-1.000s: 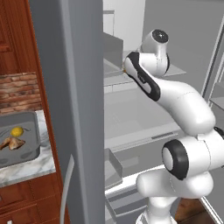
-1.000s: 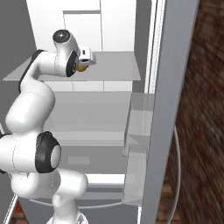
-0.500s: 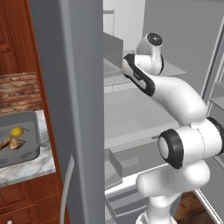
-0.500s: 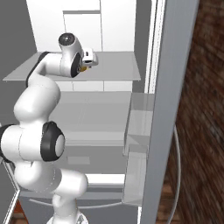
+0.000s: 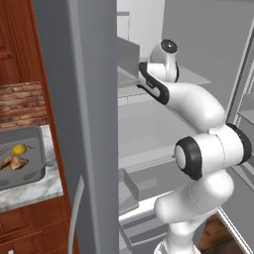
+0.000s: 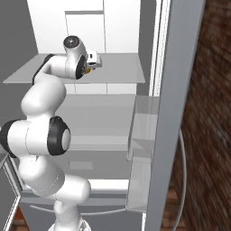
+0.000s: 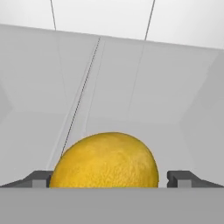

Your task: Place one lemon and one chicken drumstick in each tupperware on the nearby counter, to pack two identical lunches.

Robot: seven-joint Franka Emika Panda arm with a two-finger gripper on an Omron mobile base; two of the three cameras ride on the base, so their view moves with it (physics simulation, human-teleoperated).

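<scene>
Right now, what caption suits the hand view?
Open gripper straddling a lemon on a fridge shelf.

This is a kitchen. A big grey fridge (image 5: 149, 129) stands open, with flat pale shelves (image 6: 103, 74) inside and a tall grey door (image 5: 79, 124). At nine o'clock in the left base view is a white-grey marbled stone tabletop (image 5: 30, 191) over reddish-brown wooden drawers (image 5: 30, 228). Behind it is a red brick wall (image 5: 22, 104). More red brick (image 6: 205, 135) shows at three o'clock in the right base view.
</scene>
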